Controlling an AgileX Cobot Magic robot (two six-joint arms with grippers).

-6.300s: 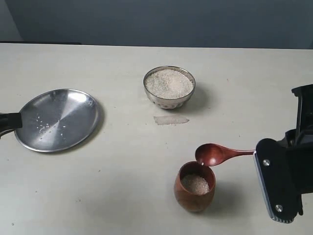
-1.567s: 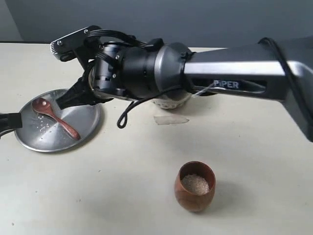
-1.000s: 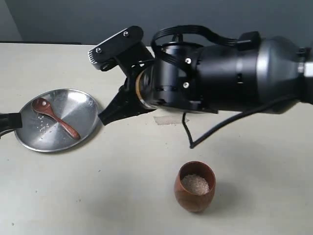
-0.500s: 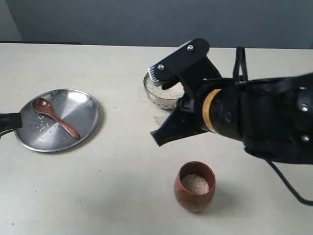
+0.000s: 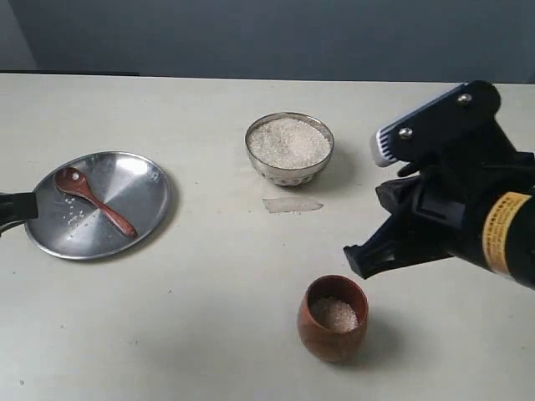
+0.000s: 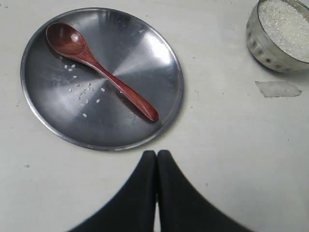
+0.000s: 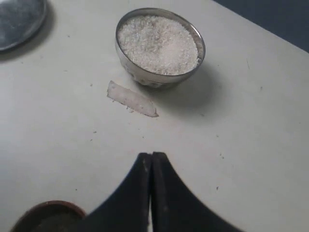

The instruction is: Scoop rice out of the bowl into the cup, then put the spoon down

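Observation:
The dark wooden spoon (image 5: pixel 94 200) lies loose on the steel plate (image 5: pixel 134 180), bowl end toward the far left; the left wrist view shows the spoon (image 6: pixel 96 67) with a few stray grains beside it. The steel bowl (image 5: pixel 289 163) holds heaped white rice (image 5: pixel 289 142). The wooden cup (image 5: pixel 333 330) stands near the front with rice (image 5: pixel 334 314) in it. My right gripper (image 5: pixel 355 261) hovers just right of and above the cup, shut and empty, as the right wrist view confirms (image 7: pixel 151 157). My left gripper (image 6: pixel 157 153) is shut and empty just off the plate's rim.
A pale scrap of tape (image 5: pixel 292 204) lies on the table in front of the bowl. The plate (image 6: pixel 140 63) sits at the left, partly hidden by the left arm in the exterior view. The right arm's bulky body fills the right side.
My right arm has drawn back from the plate across the table to the right, its gripper going from open to shut. The spoon stays on the plate.

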